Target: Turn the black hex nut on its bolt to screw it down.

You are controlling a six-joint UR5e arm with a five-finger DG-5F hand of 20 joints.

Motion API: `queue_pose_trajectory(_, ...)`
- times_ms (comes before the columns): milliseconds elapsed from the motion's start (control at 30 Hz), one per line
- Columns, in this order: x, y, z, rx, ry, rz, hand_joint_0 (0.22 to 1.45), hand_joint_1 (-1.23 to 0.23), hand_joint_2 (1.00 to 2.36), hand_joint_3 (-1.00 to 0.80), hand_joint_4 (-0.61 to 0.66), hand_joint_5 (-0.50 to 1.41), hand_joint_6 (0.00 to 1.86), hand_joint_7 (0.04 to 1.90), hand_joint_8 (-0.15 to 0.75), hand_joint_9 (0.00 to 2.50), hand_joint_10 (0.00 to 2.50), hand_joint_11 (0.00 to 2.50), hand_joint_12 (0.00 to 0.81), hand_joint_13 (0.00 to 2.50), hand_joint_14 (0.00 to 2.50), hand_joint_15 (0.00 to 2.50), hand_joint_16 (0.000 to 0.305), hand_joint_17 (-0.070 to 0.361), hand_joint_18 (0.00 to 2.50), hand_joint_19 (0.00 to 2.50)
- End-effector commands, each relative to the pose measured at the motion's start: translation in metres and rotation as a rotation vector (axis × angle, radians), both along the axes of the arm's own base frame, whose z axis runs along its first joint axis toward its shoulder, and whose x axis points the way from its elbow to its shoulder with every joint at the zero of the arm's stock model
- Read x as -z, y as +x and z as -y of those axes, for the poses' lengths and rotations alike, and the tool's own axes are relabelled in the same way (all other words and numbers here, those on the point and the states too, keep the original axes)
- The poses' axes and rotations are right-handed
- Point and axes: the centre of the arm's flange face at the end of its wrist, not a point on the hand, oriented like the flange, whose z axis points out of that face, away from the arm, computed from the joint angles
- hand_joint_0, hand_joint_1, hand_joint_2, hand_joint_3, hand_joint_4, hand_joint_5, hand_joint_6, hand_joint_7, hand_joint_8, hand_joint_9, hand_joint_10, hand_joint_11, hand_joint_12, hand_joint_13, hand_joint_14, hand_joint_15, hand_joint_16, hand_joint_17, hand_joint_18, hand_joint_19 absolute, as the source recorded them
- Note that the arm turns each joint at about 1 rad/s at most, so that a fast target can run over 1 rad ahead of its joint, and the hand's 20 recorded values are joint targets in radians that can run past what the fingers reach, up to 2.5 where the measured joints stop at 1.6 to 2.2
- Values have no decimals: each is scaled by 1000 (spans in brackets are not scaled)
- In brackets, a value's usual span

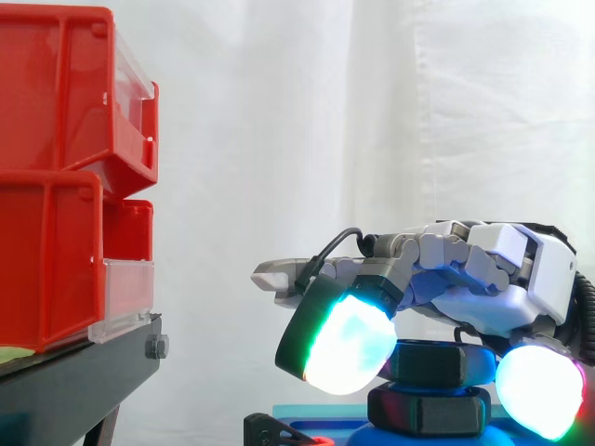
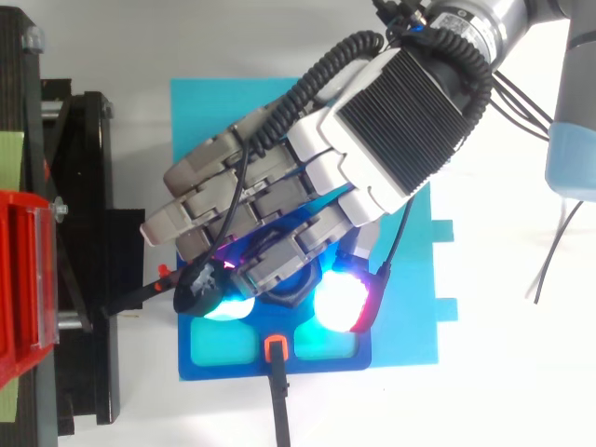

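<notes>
Glowing fingers (image 1: pixel 346 351) of the robot's hand (image 1: pixel 502 269) curl round the black hex nut (image 1: pixel 426 364) at the lower right of the side view, with a pad on either side of it. The nut stands over a blue base (image 2: pixel 279 363) on a cyan mat (image 2: pixel 410 279), with red bins (image 1: pixel 56 186) at left. The turning step appears to be in hand. Next comes a firm twist about the upright axis, with the pads kept from slipping.

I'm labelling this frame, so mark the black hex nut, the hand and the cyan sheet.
black hex nut (image 1: pixel 426 364), side view, its front face under the hand.
hand (image 1: pixel 544 269), side view, the white casing at its back.
cyan sheet (image 2: pixel 200 121), top view, a bare part near its upper left corner.
</notes>
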Motion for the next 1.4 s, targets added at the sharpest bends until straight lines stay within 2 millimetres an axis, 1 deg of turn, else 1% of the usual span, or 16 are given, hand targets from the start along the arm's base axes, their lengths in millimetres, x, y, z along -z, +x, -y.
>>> queue_pose_trajectory(0,0,-1,2,3,-1,1,539,-400,1000,-500,235,-52,631,1010,320,615,4,158,328,382,2,58,47,105,325,454)
queue_pose_trajectory(233,0,-2,7,7,-2,5,518,-379,1000,-500,244,-56,621,1018,329,609,4,148,334,387,3,75,47,107,317,449)
queue_pose_trajectory(267,-1,-2,11,12,-2,8,512,-375,1000,-500,243,-57,619,1014,332,608,5,146,336,387,3,71,48,108,314,459)
queue_pose_trajectory(367,-1,-5,21,16,-8,14,451,-331,1000,-500,280,-61,590,1023,363,593,3,130,364,381,3,74,55,124,322,467)
queue_pose_trajectory(400,-4,-5,23,16,-10,19,416,-317,1000,-500,310,-64,547,1073,382,588,3,130,385,386,3,80,59,133,339,475)
queue_pose_trajectory(467,-5,-6,28,14,-10,24,380,-305,1000,-500,342,-64,528,1077,403,591,3,154,406,392,1,73,65,145,357,490)
queue_pose_trajectory(500,-9,-6,32,3,-10,29,348,-301,1000,-500,371,-68,510,1081,420,600,3,158,429,400,2,74,71,159,395,490)
queue_pose_trajectory(633,-12,-5,33,-13,-5,28,297,-301,1000,-500,389,-81,501,1036,429,594,3,171,448,402,1,76,76,171,428,491)
queue_pose_trajectory(867,-23,-2,38,-14,1,38,282,-312,1000,-500,377,-92,501,985,424,576,4,177,452,391,3,80,77,172,432,498)
queue_pose_trajectory(967,-27,1,39,-17,5,42,289,-352,1000,-500,375,-93,501,974,421,566,6,171,450,388,3,80,76,172,431,501)
queue_pose_trajectory(1067,-33,5,31,-35,15,42,321,-359,1000,-500,376,-94,501,973,408,568,6,194,440,383,3,75,74,167,425,495)
queue_pose_trajectory(1133,-32,6,29,-37,16,40,376,-338,1000,-500,363,-93,501,972,389,583,4,199,418,380,1,73,68,154,404,503)
queue_pose_trajectory(1233,-34,9,19,-46,3,65,410,-333,1000,-500,349,-91,502,970,382,584,5,197,400,381,1,73,65,146,391,489)
queue_pose_trajectory(1267,-39,12,12,-50,-13,116,414,-336,1000,-500,351,-92,502,972,380,583,4,193,398,378,3,76,64,144,388,491)
queue_pose_trajectory(1333,-39,12,9,-53,-14,121,418,-339,1000,-500,346,-91,501,983,375,585,4,199,395,377,3,79,63,142,381,484)
queue_pose_trajectory(1367,-40,14,4,-59,-15,131,418,-339,1000,-500,340,-91,501,984,374,583,4,207,392,376,2,76,63,141,377,486)
